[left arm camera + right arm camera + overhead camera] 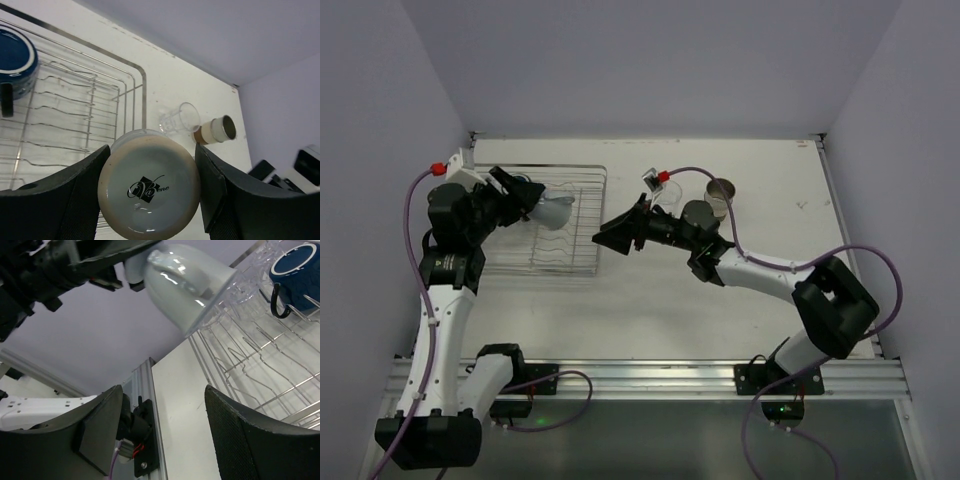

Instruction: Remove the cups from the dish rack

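Pale blue cup (150,192) is up above the middle of the rack (585,185), pinched by its base end in the left gripper (151,150). The right gripper (164,390) sits just right of the rack, jaws spread and empty, pointing at the cup. The risk is those glossy sides. A bump from the right gripper could slip the cup onto the wires, where the blue mug (297,270) sits.

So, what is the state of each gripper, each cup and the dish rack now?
left gripper: shut on the pale cup.
pale cup: held in the air above the dish rack, tilted.
right gripper: open, empty.
dark blue mug: in the rack, apparently bottom up.
dish rack: one mug and some clear glasses visible inside.
clear tumbler: on the table, outside the rack.
tan cup: on the table, beside the tumbler.
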`<state>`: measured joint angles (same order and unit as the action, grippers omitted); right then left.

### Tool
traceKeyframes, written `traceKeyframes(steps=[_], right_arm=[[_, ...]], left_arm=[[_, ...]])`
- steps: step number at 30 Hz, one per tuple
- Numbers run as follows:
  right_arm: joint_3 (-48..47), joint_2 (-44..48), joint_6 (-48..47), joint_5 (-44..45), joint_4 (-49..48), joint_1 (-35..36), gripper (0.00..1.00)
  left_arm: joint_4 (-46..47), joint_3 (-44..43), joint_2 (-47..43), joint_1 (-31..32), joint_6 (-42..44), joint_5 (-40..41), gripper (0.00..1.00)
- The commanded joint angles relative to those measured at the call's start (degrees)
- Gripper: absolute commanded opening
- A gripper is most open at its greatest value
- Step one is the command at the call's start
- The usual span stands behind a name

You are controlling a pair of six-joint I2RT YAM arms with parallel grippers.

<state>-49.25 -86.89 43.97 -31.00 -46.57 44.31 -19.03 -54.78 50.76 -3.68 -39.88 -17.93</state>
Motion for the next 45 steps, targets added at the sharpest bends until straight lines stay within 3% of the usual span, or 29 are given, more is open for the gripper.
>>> traceKeyframes(steps=[1, 18, 25, 28, 30, 32, 33, 34, 36, 40, 42, 45], right_arm=[[-5.23, -3.89, 0.07, 0.68, -9.24, 0.51, 0.70], [-10.16, -10.05, 1.38, -0.11, -16.97, 2.00, 0.66], [-9.37, -12.42, 11.47, -0.99, -30.06, 2.09, 0.51], [-7.53, -11.29, 13.42, -0.11, -34.02, 2.09, 0.37], [-5.68, -9.00, 13.60, 0.24, -35.43, 2.09, 0.22], [-3.50, -6.03, 13.60, 0.42, -35.96, 2.09, 0.11], [-2.61, -4.96, 13.17, 0.42, -35.96, 2.09, 0.00], [-0.77, -3.82, 12.90, 0.51, -35.88, 2.09, 0.00], [0.99, -0.48, 12.11, 0.77, -35.26, 2.00, 0.00], [4.77, 4.97, 9.48, 1.12, -28.00, 1.92, 0.00], [5.66, 8.39, 6.76, 2.17, -23.59, 1.74, 0.00], [6.98, 12.69, 3.60, 3.75, -15.86, 1.21, 0.00]], left_arm=[[7.42, -1.47, -2.42, 2.18, -6.26, -7.46, 0.00], [12.95, 4.07, -5.85, 11.06, -14.35, -8.78, 0.00], [20.86, 9.69, -8.13, 13.61, -21.46, -9.93, 0.00], [21.66, 10.49, -8.49, 14.84, -22.26, -9.58, 0.00], [21.75, 11.19, -8.75, 15.72, -22.17, -9.31, 0.01], [21.75, 11.63, -8.66, 15.72, -21.39, -9.93, 0.22], [21.66, 11.72, -8.49, 15.72, -20.86, -10.36, 0.30], [21.58, 11.63, -8.14, 15.81, -19.64, -10.89, 0.50], [20.87, 10.93, -8.13, 15.72, -18.31, -11.07, 0.72], [19.12, 8.82, -8.84, 15.72, -12.79, -8.71, 0.94], [15.08, 6.72, -8.84, 15.72, -10.32, -7.91, 1.00], [12.09, 4.87, -9.01, 15.81, -5.75, -5.89, 1.00]])
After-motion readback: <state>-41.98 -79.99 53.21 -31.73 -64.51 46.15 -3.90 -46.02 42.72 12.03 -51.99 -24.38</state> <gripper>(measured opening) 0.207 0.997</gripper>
